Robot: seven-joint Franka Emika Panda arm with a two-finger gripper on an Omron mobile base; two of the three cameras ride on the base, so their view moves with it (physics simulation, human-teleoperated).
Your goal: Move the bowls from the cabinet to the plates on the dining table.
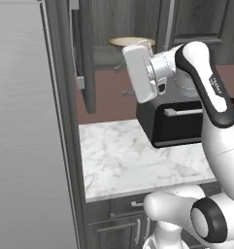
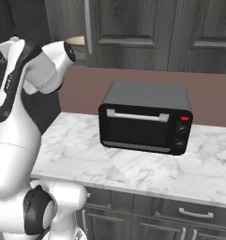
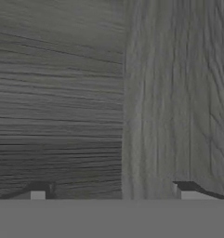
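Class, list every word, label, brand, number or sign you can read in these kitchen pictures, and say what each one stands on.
No text can be read anywhere.
Small light lettering on the dark band of the robot arm: too small and blurred to read.
Markings around the two knobs of the toaster oven: too blurred to read; the red spot above them carries no legible sign.

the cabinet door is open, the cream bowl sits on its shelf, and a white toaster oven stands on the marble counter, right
Not quite: the toaster oven is black, as the right base view shows. The rest holds: the cabinet door is open, the cream bowl sits on the shelf, and the oven stands on the marble counter.
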